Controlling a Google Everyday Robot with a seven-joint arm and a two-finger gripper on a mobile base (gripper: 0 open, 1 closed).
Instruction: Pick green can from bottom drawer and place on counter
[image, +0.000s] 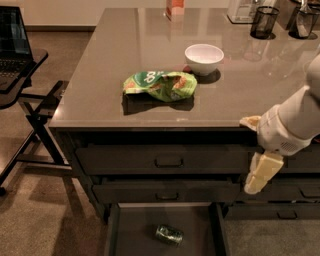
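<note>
Nothing done yet: green can (168, 234) lies in open bottom drawer (134, 231) at 6 o'clock. Gripper (262, 172) at 3 o'clock holds no can, fully open.

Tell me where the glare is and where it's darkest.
Camera view: the glossy grey-beige stone counter mirrors glare at its far end; the white bowl and green snack bag cast dark shadows; the bottom drawer is dim, its shiny green can faintly glinting; the gripper hangs below the counter's right edge.

Light: dim, warm, from above.
Glare: pale reflections across the counter (125, 50).
Shadows: beneath the snack bag (160, 85); bottom drawer (135, 227) murky.
Gripper: gripper (255, 147), at the counter's front right edge, brightly lit.
</note>
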